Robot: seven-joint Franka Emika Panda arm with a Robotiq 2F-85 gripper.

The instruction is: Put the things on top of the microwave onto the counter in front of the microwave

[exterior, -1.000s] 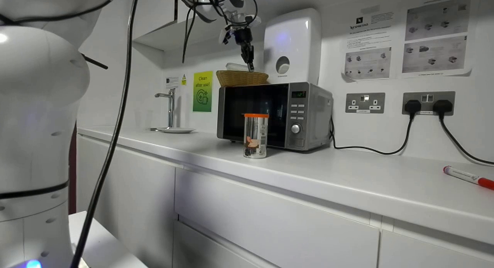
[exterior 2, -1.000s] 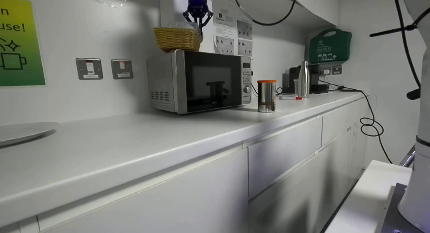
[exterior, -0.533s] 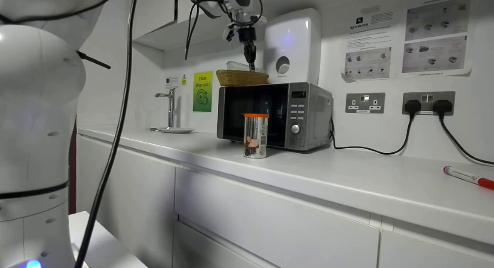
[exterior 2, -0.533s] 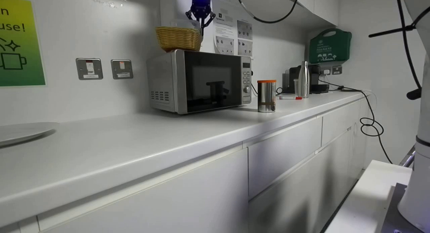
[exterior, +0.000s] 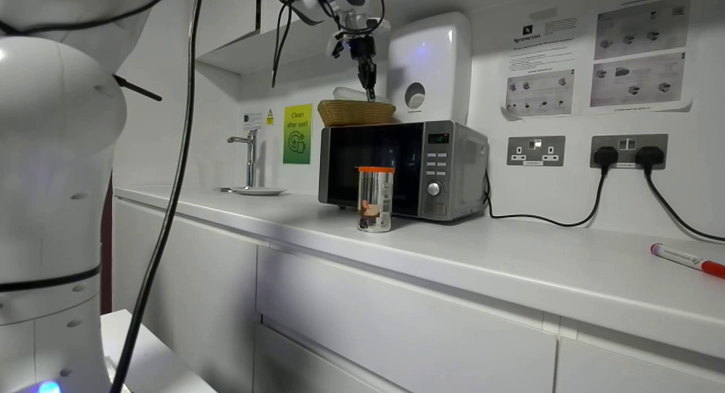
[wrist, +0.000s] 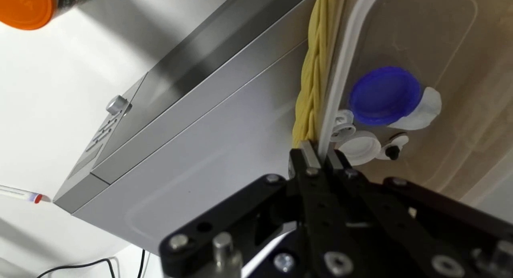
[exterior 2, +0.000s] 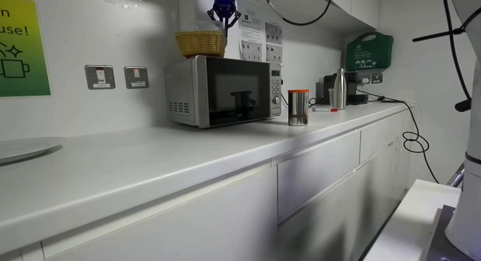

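Mostly hidden in an exterior view, a clear tub [exterior: 346, 96] sits in the wicker basket [exterior: 354, 115] — mouth up atop the microwave [exterior: 404, 155], long axis left-to-right. In an exterior view, an orange-lidded canister [exterior 2: 298, 108] stands on the counter [exterior 2: 169, 152]. In the wrist view, the gripper [wrist: 323, 154] clenches the tub's lip — whether also the basket's, I cannot tell.

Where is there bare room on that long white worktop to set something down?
Between the flat white plate and the boxy silver-grey microwave, the worktop is bare; likewise between the silver orange-lidded canister and the red-and-white marker. The microwave's top is crowded: a tan wicker basket holds a clear plastic tub, with the black gripper at their rims.
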